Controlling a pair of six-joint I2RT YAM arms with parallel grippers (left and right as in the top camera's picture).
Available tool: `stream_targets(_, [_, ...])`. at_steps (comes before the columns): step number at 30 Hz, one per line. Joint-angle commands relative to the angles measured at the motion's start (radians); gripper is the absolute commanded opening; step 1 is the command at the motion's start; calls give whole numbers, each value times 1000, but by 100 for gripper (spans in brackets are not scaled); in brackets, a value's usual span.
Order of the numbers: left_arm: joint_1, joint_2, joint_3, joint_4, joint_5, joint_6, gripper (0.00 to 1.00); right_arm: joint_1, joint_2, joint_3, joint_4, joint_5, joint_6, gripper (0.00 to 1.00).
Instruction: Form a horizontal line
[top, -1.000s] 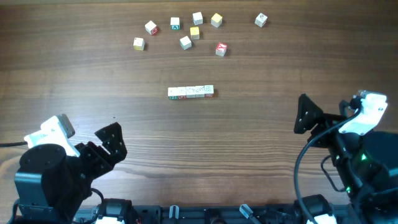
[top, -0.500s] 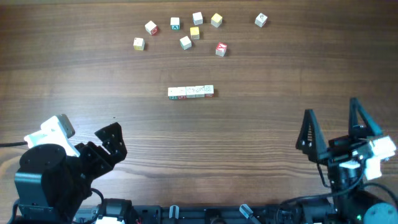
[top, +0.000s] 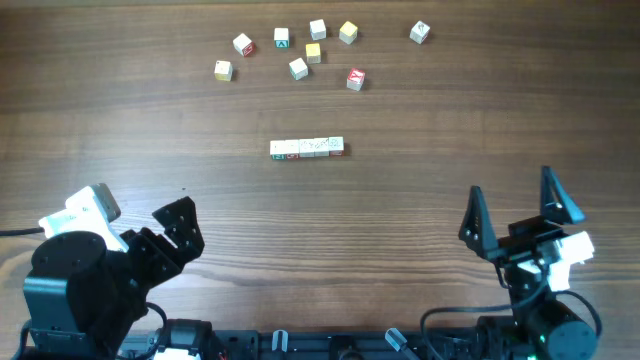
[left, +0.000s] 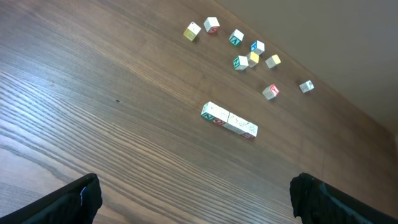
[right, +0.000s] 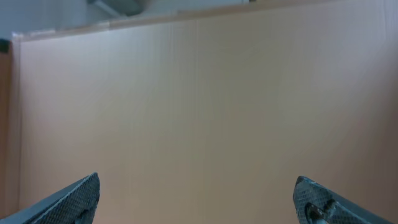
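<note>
The horizontal line (top: 307, 148) is a short row of whitish cubes with red and green faces, touching side by side at the table's middle. It also shows in the left wrist view (left: 229, 120). My left gripper (top: 177, 228) is open and empty at the near left, far from the row; its fingertips frame the left wrist view (left: 196, 199). My right gripper (top: 510, 210) is open and empty at the near right, its fingers pointing up. The right wrist view (right: 199, 196) shows only a plain beige wall.
Several single cubes lie scattered along the far edge, among them a yellow one (top: 313, 53), a red-faced one (top: 355, 79) and one far right (top: 420, 33). They also show in the left wrist view (left: 251, 58).
My right arm has drawn back toward the near right edge and turned its open gripper upward. The left arm and the cubes have not moved.
</note>
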Motion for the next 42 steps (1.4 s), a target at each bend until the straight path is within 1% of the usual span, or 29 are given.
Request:
stream_targets(1, [-6, 0, 2, 2, -6, 8, 100, -6, -18, -55, 5, 6, -19, 100])
stream_targets(5, [-6, 0, 2, 2, -6, 8, 100, -6, -18, -116, 5, 16, -16, 100])
stream_targets(7, [-6, 0, 2, 2, -6, 8, 100, -6, -18, -114, -69, 28, -17, 100])
stream_targets(11, [-6, 0, 2, 2, -6, 8, 100, -6, -18, -114, -103, 72, -19, 100])
stream_targets(14, [-6, 0, 2, 2, -6, 8, 100, -6, -18, -114, -188, 109, -19, 100])
stream_targets(19, [-6, 0, 2, 2, -6, 8, 100, -6, -18, -114, -396, 109, 13, 100])
stream_targets(42, [-6, 0, 2, 2, -6, 8, 100, -6, -16, -114, -393, 116, 10, 100])
